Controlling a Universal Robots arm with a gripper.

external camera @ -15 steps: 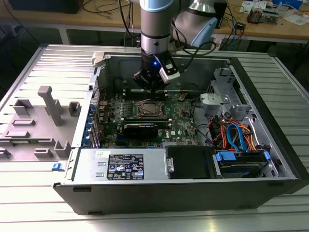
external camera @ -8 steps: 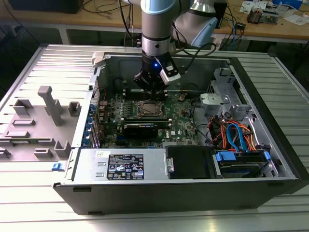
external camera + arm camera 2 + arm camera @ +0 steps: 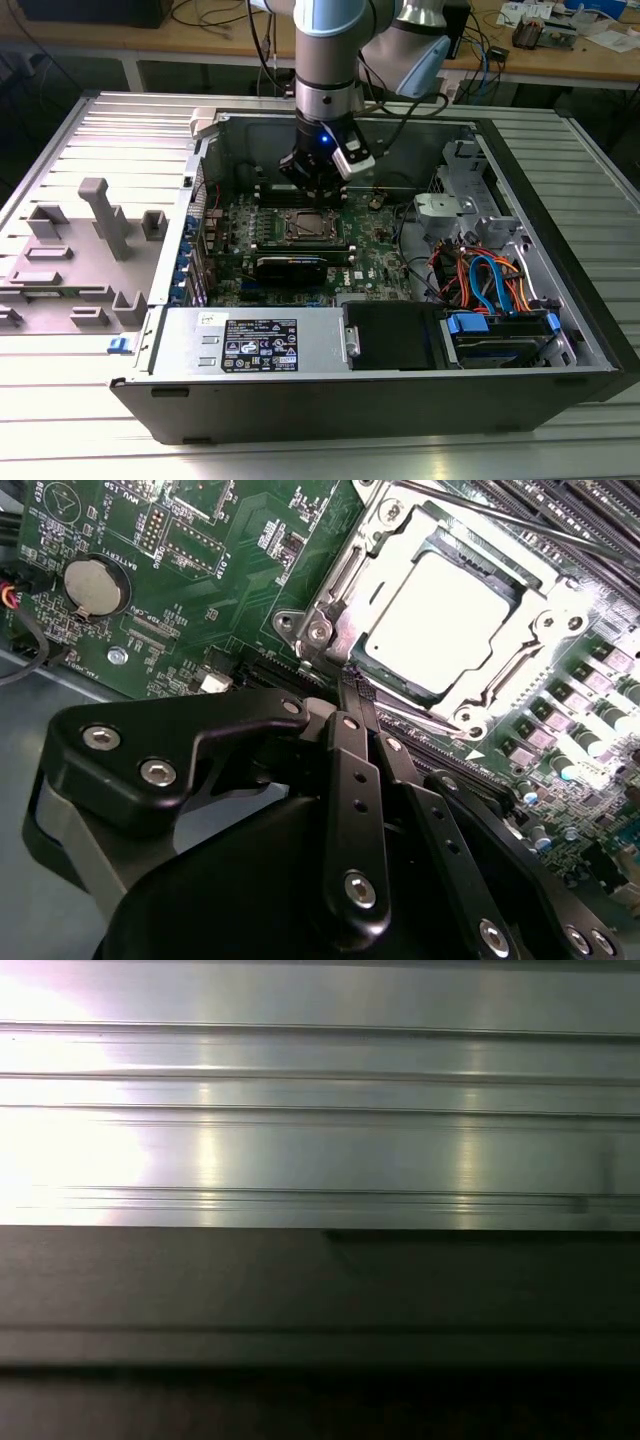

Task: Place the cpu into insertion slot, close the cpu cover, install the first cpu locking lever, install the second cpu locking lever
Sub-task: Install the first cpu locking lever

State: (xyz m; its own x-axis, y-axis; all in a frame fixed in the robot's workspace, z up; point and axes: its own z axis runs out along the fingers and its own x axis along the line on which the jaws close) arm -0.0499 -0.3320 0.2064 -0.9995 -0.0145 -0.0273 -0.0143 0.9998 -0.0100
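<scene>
An open computer case [image 3: 560, 330] is seen lying on a ribbed metal table [image 3: 90, 130], with the green circuit board [image 3: 385, 245] exposed inside. The arm [image 3: 328, 60] is lowered into the case and the gripper [image 3: 315, 190] is held just above the socket area, at its far edge in the exterior view.

In the second wrist view the gripper [image 3: 352, 675] is shown with its black fingers [image 3: 355, 780] pressed together — nothing is seen pinched between them. Their tips are placed at the near rim of the insertion slot [image 3: 330, 600], beside a corner screw; contact with the rim cannot be confirmed.

The cpu [image 3: 440, 620] is seated flat in the insertion slot, its dull silver top washed out by glare. The cpu cover [image 3: 545, 630] is lying down over the cpu, its frame surrounding the chip and the chip showing through the central window. A thin metal lever rod [image 3: 500, 510] is seen running along the far side of the socket; whether it is latched cannot be told.

A round coin battery [image 3: 92, 585] is mounted on the board, well apart from the socket. In the exterior view a grey fixture tray [image 3: 75, 270] rests on the table at the exterior view's left, and orange and blue cables [image 3: 485, 280] are bundled at the exterior view's right inside the case.

The first wrist view shows grooved metal surface [image 3: 320, 1110] above a dark band.
</scene>
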